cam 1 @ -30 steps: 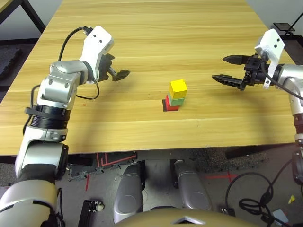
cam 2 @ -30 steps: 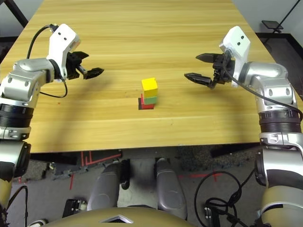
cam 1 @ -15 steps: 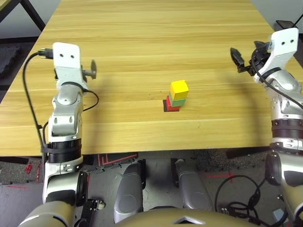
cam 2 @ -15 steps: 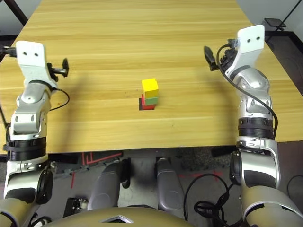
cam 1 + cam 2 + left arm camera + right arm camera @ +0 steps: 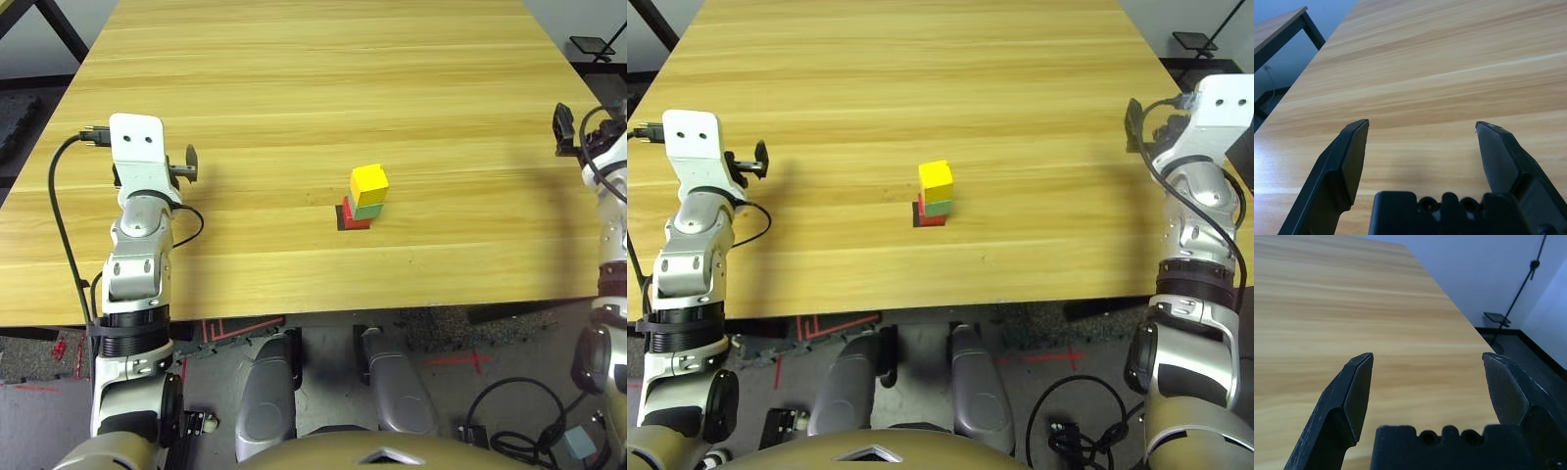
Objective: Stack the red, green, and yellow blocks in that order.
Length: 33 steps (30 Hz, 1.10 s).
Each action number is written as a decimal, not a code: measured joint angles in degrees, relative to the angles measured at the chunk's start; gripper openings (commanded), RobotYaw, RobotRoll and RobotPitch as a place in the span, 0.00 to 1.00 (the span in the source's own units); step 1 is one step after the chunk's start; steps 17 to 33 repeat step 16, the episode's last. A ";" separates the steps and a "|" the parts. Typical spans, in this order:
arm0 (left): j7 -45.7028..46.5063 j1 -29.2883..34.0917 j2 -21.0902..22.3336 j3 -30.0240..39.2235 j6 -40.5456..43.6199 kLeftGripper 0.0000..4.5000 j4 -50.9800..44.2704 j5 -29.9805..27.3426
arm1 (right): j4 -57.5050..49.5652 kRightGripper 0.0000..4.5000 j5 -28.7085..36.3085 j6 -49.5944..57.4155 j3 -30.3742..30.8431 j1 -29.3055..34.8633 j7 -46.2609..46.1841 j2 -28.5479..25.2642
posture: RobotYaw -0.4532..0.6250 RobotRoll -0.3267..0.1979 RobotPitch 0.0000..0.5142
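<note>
Blocks stand stacked mid-table, red block on a black patch, green block above, yellow block on top. Left gripper gapes empty at the table's left side; right gripper gapes empty at the right edge. Judged complete, the stack is best left untouched, both arms kept well apart from it.
</note>
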 measured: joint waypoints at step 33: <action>1.07 1.94 -2.32 0.41 1.83 0.99 -4.10 -0.16 | -2.75 1.00 1.58 1.05 -1.86 3.04 -0.09 -0.90 | 0.63 0.67 0.44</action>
